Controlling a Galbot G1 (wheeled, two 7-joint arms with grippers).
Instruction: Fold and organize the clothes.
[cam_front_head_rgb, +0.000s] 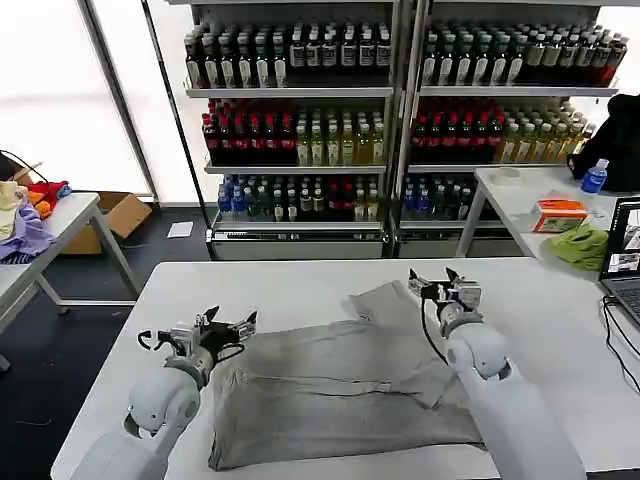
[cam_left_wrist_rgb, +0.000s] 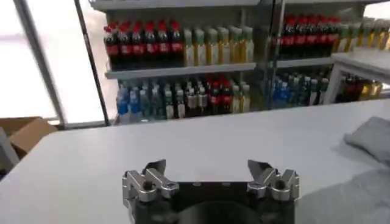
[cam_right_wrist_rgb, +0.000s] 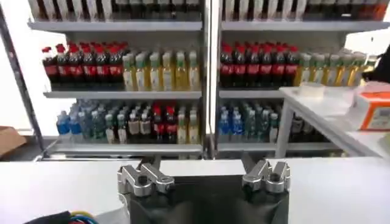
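A light grey shirt (cam_front_head_rgb: 345, 385) lies spread on the white bench (cam_front_head_rgb: 180, 285), nearest the robot's body and reaching from the front edge back toward the middle. Its far right part is folded over, with a flap pointing away toward the back of the bench.

The left hand (cam_front_head_rgb: 228, 327) hovers just beside the shirt's left edge, at about the height of its upper corner. Its fingers stand apart with nothing between them. In the left wrist view the same hand (cam_left_wrist_rgb: 210, 176) has its two fingertips spread wide over bare bench, and the grey cloth (cam_left_wrist_rgb: 365, 158) lies off to the side, apart from the fingers.

The right hand (cam_front_head_rgb: 447, 287) sits at the shirt's far right corner, just beside the folded flap, above the bench. Its fingers are also apart and hold nothing. In the right wrist view this hand (cam_right_wrist_rgb: 204, 176) faces outward over the bench edge.

Farther off, to the right, a side table (cam_front_head_rgb: 520, 200) carries a lime-green cloth (cam_front_head_rgb: 580, 246), an orange box (cam_front_head_rgb: 560, 214) and a water bottle (cam_front_head_rgb: 594, 177). Behind everything stand shelves of drink bottles (cam_front_head_rgb: 300, 120).
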